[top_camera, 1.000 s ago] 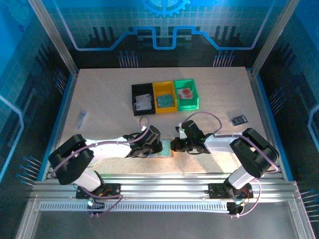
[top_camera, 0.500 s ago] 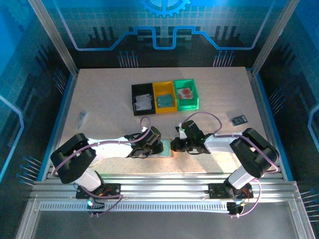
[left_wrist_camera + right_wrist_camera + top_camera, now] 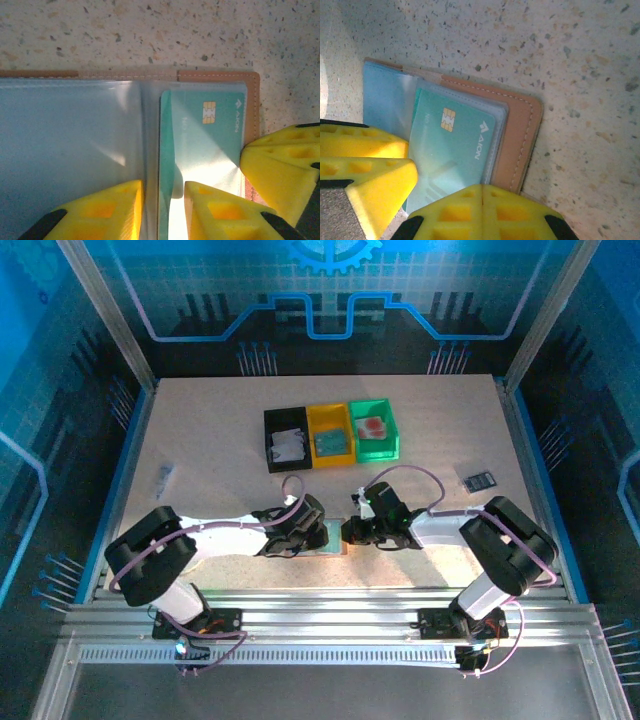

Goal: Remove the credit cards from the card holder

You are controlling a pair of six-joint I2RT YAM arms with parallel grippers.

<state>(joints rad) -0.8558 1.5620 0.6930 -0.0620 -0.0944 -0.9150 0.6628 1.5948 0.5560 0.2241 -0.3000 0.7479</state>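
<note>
Speckled desk (image 3: 200, 420), 6 o'clock: open wallet (image 3: 517, 135), green card (image 3: 455, 145) in its 3 o'clock pocket — left claw (image 3: 164, 195) just eased apart astride card's edge, card not yet out; right claw (image 3: 482, 195) pressed together, pinning wallet.

Table (image 3: 200, 420) — pale speckled top with darker flecks, seen close under me as well.

Three open bins stand in a row past the middle of the table, side walls touching: black bin (image 3: 268, 440) on my left, yellow bin (image 3: 333, 461) in the centre, green bin (image 3: 378, 453) on my right. The row sits slightly skewed, its green end a touch farther from me.

Small dark flat object (image 3: 480, 481) lies toward the right edge, well apart from the bins. Small grey object (image 3: 163, 477) lies near the left edge — too small to identify.

Ribbed aluminium rails (image 3: 320, 620) run along the near edge. Blue panels (image 3: 330, 290) with a lighter line pattern wall the back and sides.
</note>
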